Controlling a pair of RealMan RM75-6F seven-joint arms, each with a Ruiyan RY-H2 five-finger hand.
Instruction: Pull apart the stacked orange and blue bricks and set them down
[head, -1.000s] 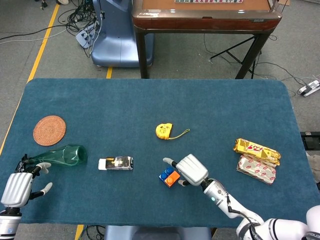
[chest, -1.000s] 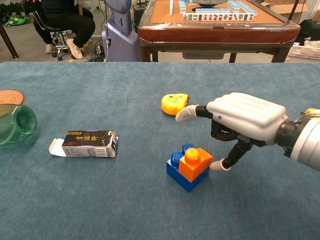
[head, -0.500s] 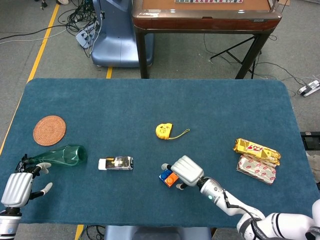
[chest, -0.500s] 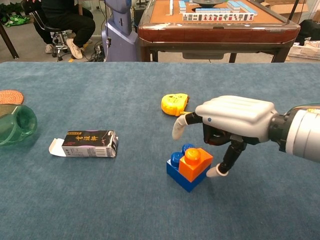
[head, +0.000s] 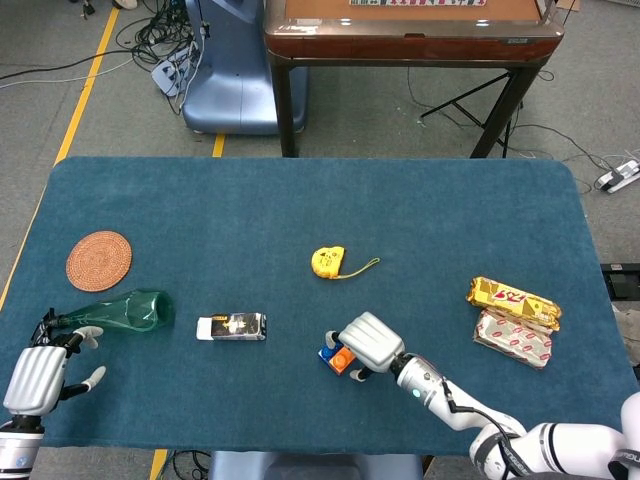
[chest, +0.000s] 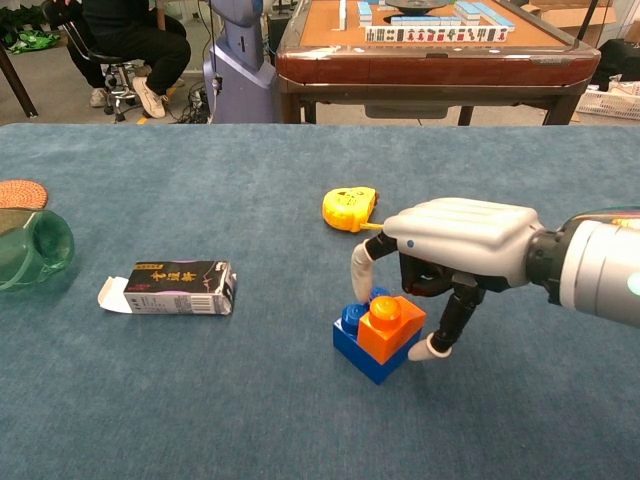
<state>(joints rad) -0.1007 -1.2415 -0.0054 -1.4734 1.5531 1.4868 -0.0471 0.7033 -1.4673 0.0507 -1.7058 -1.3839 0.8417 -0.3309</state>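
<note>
Overall, the blue-cloth table (head: 300, 220) carries scattered items with wide bare cloth between them, most of it across the far half. Largest of the containers, a green glass bottle (head: 118, 311) lies on its side near the left edge, neck pointing left; contents cannot be told. A dark carton (chest: 170, 287) lies flat beside it, one end flap open toward the left. Two wrapped snack packs (head: 512, 319) sit near the right edge.

The blue brick (chest: 366, 345) stands near the front edge, centre, with the orange brick (chest: 391, 327) stacked on its right half, studs up, corners turned diagonally to the table edge. The right hand (chest: 455, 250) arches over the stack, fingers down behind the bricks, the thumb tip at the stack's right side; a closed grasp is not evident. The left hand (head: 38, 375) hovers at the front left corner, released, fingers apart.

A yellow tape measure (chest: 350, 208) lies just beyond the stack.
</note>
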